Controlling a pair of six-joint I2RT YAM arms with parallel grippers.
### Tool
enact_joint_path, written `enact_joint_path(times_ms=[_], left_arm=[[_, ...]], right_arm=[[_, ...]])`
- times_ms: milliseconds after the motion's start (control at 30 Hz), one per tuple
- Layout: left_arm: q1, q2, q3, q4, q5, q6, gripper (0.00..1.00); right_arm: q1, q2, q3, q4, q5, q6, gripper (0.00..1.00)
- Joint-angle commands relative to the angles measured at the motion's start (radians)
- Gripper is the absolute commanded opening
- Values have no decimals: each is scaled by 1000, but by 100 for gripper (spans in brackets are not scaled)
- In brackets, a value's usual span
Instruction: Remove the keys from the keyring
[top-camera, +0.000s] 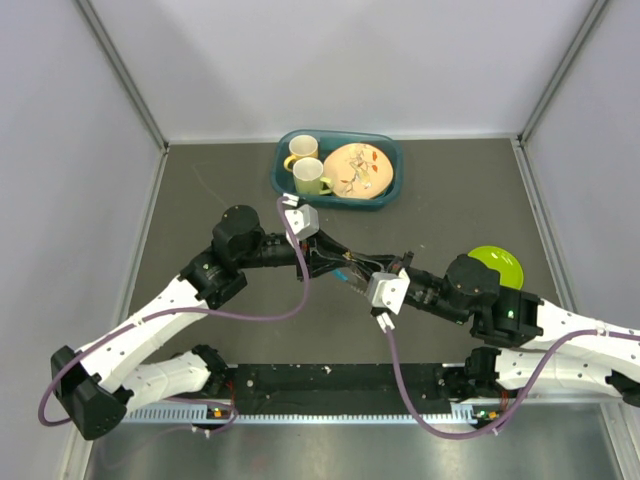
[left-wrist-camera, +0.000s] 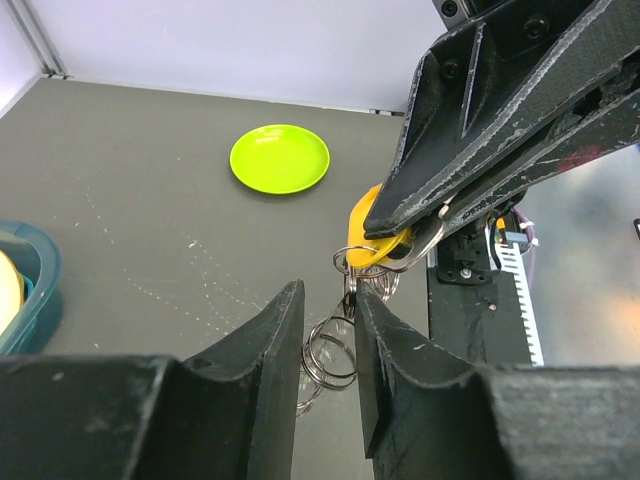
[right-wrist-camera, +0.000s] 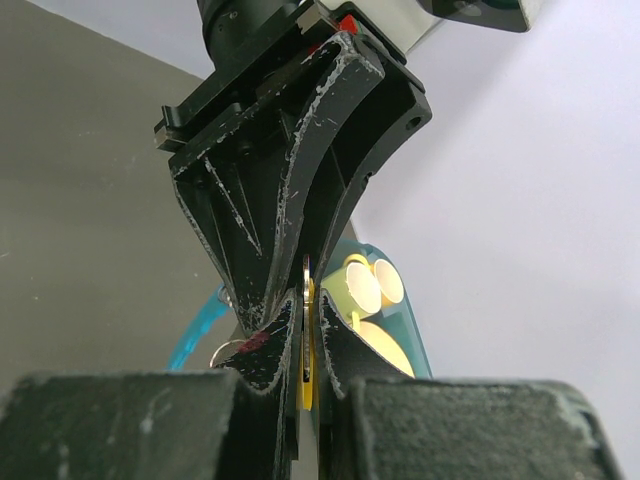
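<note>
The keys (top-camera: 350, 274) hang above the mat between my two grippers at the table's middle. In the left wrist view my left gripper (left-wrist-camera: 327, 300) has its jaws closed in on the silvery keyring (left-wrist-camera: 335, 345), whose coils span the narrow gap between them. My right gripper (left-wrist-camera: 385, 235) comes in from the upper right and is shut on the orange-yellow key head (left-wrist-camera: 372, 243). In the right wrist view my right gripper (right-wrist-camera: 308, 320) pinches that yellow key head (right-wrist-camera: 306, 385) edge-on. A teal-blue piece (right-wrist-camera: 195, 335) and a bit of ring (right-wrist-camera: 225, 350) show to its left.
A teal tub (top-camera: 338, 199) at the back holds two mugs (top-camera: 303, 148) and a patterned plate (top-camera: 357, 170). A lime-green plate (top-camera: 497, 265) lies to the right beside the right arm. Grey walls enclose the dark mat on three sides.
</note>
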Motion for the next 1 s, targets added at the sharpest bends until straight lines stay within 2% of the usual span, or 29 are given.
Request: enact_joint_path(times_ms=[0,100,200,467,600,633,867,967], left_arm=[[-2,-21,36,57,-9,-29,32],[-2,-27,35,62,-10,-33,31],[-2,-30,36,65,4,-36,25],[0,-28,45,65,24,-50,27],[0,-21,53,56,40,-47,3],[-2,-21,53,51,37,-47,0],[4,-30,47,34,-25,-67,0],[33,-47,27,133,10,-151,0]], right_arm=[[7,-10,43,79,5,17,0],[8,-12,42,78,6,17,0],[7,-13,43,78,6,19,0],[7,-12,42,78,8,19,0],[7,-15,43,78,12,20,0],[7,-16,43,76,14,20,0],[8,-68,17,61,61,32,0],[8,-117,-24,53,75,65,0]])
